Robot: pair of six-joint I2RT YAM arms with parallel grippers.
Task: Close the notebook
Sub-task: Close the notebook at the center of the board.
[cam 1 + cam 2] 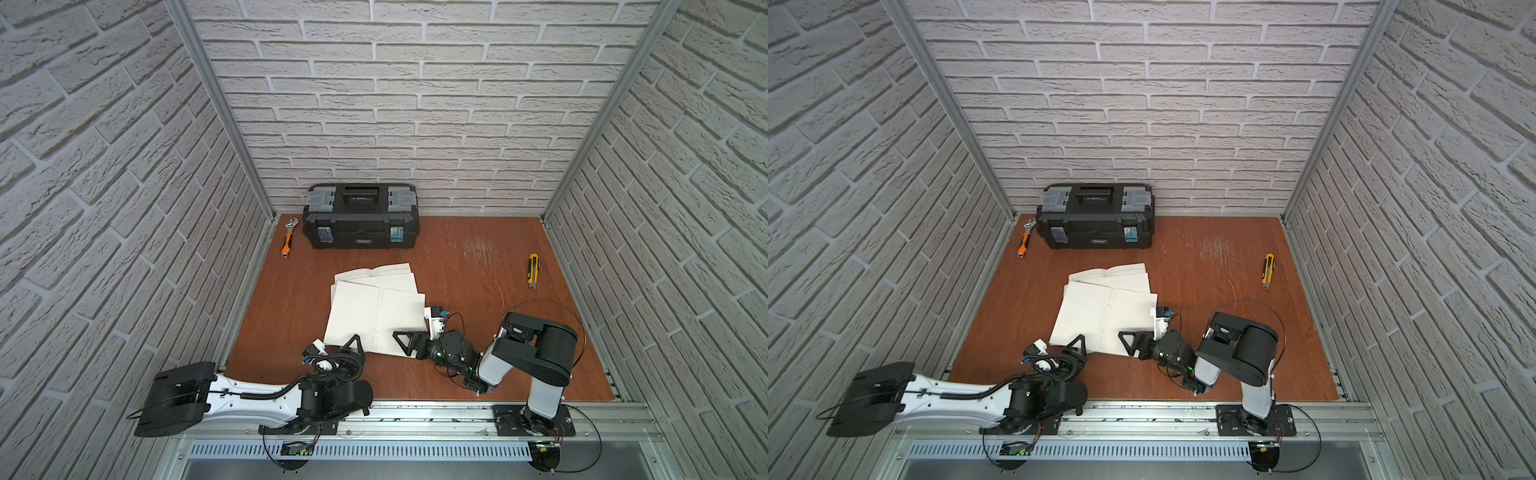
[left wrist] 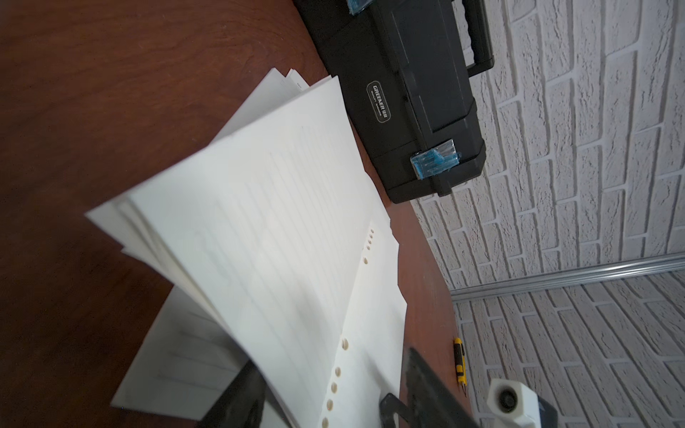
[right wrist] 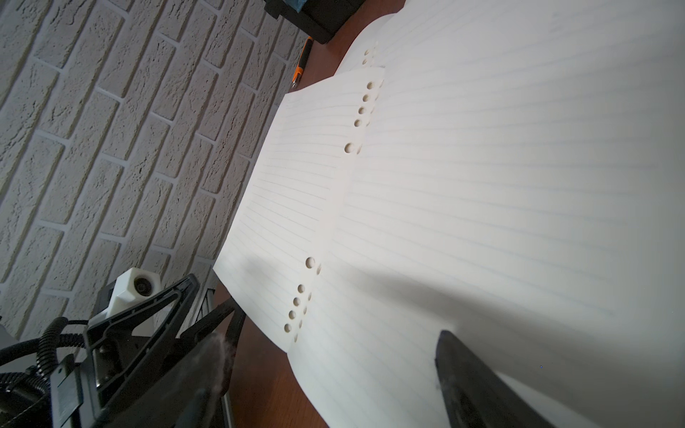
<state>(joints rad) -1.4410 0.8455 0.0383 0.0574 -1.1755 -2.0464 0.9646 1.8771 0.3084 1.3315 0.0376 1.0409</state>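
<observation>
The notebook (image 1: 374,307) lies open in the middle of the brown table, with white lined pages and punched holes along the fold; both top views show it (image 1: 1106,307). My left gripper (image 1: 353,345) is at its near left corner. In the left wrist view a sheaf of pages (image 2: 259,222) rises between the spread fingers of that gripper (image 2: 331,359), one finger under it. My right gripper (image 1: 401,336) is at the near right edge. In the right wrist view this gripper (image 3: 330,339) stands open, one finger over the page (image 3: 482,185) and the other over bare table.
A black toolbox (image 1: 360,218) stands against the back wall, with an orange-handled wrench (image 1: 288,239) to its left. A yellow utility knife (image 1: 532,271) lies at the right. Brick-pattern walls enclose three sides. The two grippers are close together.
</observation>
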